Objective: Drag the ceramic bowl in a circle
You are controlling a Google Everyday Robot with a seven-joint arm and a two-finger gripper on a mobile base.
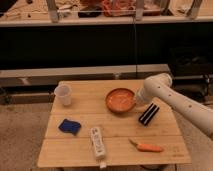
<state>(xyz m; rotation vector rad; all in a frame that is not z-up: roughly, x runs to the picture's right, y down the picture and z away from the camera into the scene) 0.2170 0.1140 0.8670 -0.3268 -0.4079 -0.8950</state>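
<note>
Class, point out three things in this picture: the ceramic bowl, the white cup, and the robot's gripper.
ceramic bowl (120,99): camera view, on its orange inside.
white cup (63,94): camera view, on its side wall.
gripper (136,101): camera view, at the bowl's right rim, where the arm ends.

White arm (186,103): smooth rounded plastic shell, thick tubular link with a bulbous joint, row of small dark dots along its side. Tool (136,100) sits at the arm's left tip, by the orange bowl's rim over the bench.
</note>
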